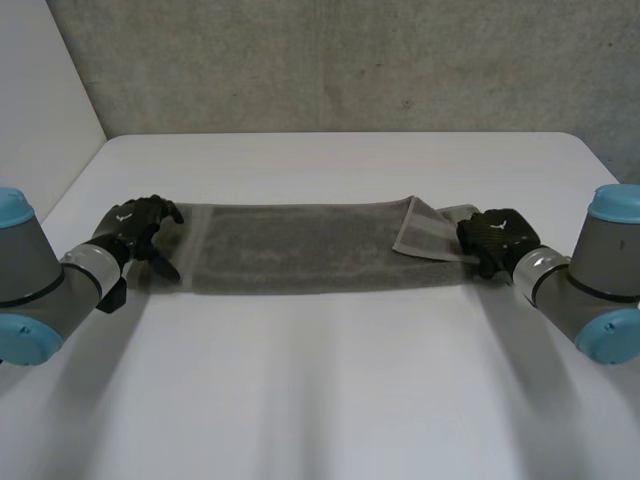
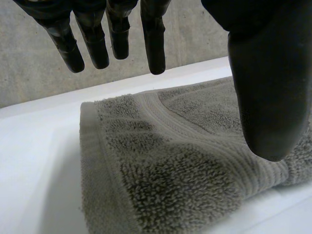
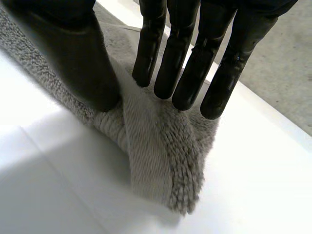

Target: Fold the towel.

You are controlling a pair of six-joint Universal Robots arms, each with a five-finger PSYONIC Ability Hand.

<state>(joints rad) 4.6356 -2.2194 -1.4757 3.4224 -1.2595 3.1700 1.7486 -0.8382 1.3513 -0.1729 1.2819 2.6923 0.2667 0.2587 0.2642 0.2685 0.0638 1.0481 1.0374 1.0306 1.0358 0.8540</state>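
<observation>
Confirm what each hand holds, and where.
Right hand pinches the towel at its right end, cloth bunched in its grip. Left hand is open above the left end, holding nothing.

This looks like a robotics lab or test cell. A left robot arm with grey joints and light-blue caps (image 1: 45, 285) at the lower left of the frame and a matching right robot arm (image 1: 600, 290) at the lower right reach over a plain white tabletop (image 1: 320, 400). Behind it, a bare grey concrete wall (image 1: 350, 60) spans the top of the frame, with a flat white panel (image 1: 40, 90) at the upper left.
</observation>
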